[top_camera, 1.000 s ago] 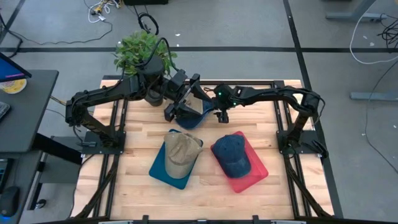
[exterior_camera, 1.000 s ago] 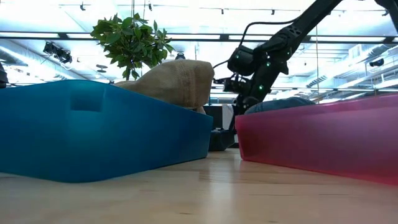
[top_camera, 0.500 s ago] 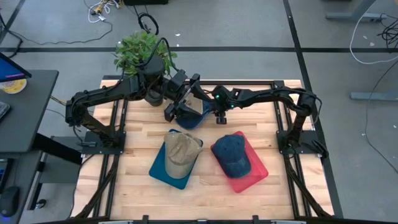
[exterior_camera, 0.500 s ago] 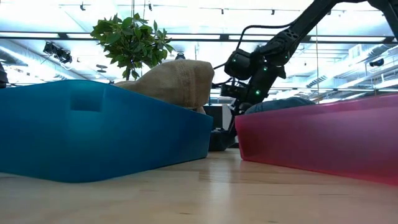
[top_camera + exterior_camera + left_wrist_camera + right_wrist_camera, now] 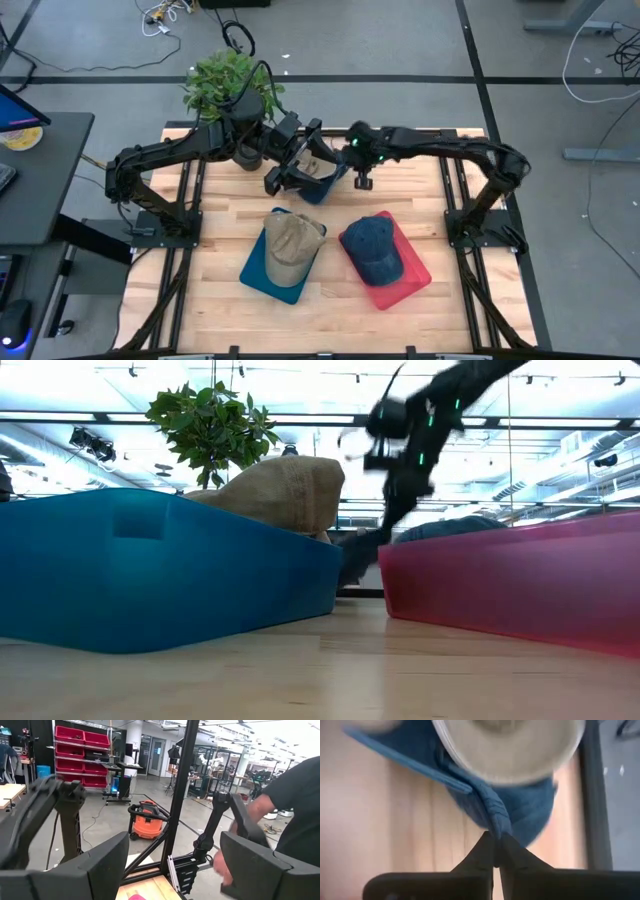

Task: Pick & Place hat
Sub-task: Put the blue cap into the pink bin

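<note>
Hat (image 5: 520, 812), blue and creased, pinched in right claw (image 5: 495, 851).

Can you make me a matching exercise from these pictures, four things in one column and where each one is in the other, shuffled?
Things:
1. tan hat
2. dark blue hat
3. blue bucket hat
4. potted plant

Places:
A. on the red tray
B. pinched in the right gripper
C. at the table's far edge, behind the left gripper
D. on the blue tray

Pairs: 1-D, 2-A, 3-B, 4-C
</note>
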